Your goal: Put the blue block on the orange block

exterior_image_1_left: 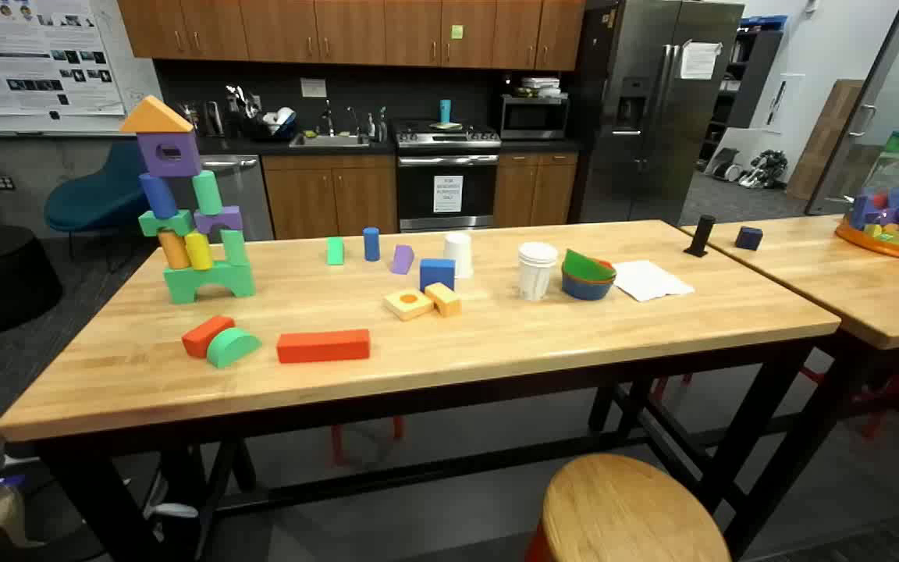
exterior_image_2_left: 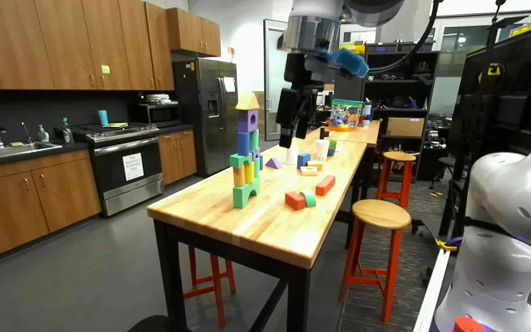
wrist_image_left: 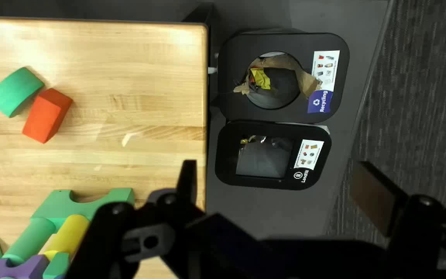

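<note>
One gripper (wrist_image_left: 278, 180), closest in the wrist view, its jaws spread wide. In an exterior view the single arm (exterior_image_2_left: 314, 32) holds it pointing downward, above tabletop height. On the table (exterior_image_1_left: 512, 337): one blue block (exterior_image_1_left: 437, 275), between two yellow blocks (exterior_image_1_left: 408, 307) and one inverted white cup (exterior_image_1_left: 459, 251); one orange block (exterior_image_1_left: 324, 346), near a long edge; one tower of stacked blocks (exterior_image_1_left: 207, 195).

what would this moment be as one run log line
claw: open, empty | blue block: on table, apart from long orange block | long orange block: nothing on top | task: stacking not yet done
</note>
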Action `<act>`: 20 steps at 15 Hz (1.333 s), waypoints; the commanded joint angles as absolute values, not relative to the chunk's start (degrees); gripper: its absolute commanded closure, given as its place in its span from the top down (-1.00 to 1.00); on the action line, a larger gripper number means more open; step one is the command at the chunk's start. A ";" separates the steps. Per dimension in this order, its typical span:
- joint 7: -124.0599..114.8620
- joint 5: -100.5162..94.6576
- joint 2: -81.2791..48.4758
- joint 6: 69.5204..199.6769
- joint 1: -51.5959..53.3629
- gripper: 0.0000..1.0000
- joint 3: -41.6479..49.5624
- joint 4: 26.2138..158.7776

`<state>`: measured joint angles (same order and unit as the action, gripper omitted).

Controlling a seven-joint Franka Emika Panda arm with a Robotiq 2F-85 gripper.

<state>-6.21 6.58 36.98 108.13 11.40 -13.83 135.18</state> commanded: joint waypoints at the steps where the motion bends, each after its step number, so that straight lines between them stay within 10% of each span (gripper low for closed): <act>1: -6.36 6.42 36.91 108.07 11.66 1.00 -13.63 135.06; 20: -4.83 6.51 33.97 107.74 11.24 1.00 -11.96 137.46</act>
